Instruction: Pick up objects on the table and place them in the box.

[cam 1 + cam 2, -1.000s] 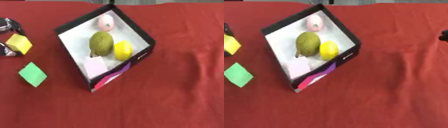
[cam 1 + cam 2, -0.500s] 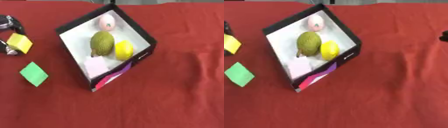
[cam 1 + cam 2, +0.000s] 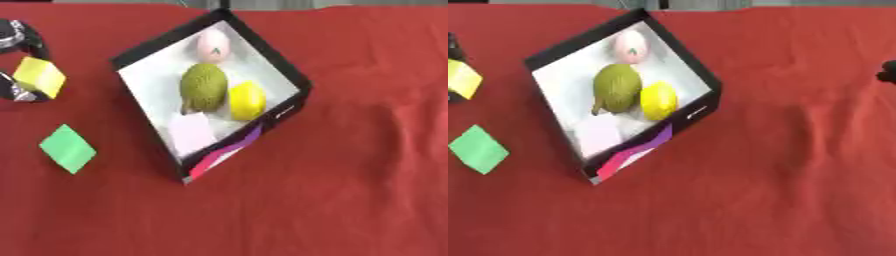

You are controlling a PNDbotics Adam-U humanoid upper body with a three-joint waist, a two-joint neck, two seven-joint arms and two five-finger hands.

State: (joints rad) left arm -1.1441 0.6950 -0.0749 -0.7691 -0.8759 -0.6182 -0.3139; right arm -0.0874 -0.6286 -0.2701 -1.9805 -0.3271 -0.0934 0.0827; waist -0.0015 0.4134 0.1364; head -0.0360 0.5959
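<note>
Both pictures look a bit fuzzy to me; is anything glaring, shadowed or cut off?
Left eye view: soft all over, edges of the box smeared; its white floor is bright, nearly washed out; light is even, shadows faint; the left robot hand around the yellow block is cropped. Right eye view: equally soft; a dark blur at the right edge, the left hand and yellow block cropped at the left.

Bright, even light; whole view soft, perhaps motion-blurred.

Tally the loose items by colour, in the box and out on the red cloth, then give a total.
Yellow: 2, a yellow lemon-like fruit in the black-walled box and a yellow cube at the left hand.
Green: 2, an olive-green bumpy fruit in the box, a green cube on the cloth.
Pink: 2, a pale pink peach-like fruit, a pale pink square block.
Total: 6.
</note>
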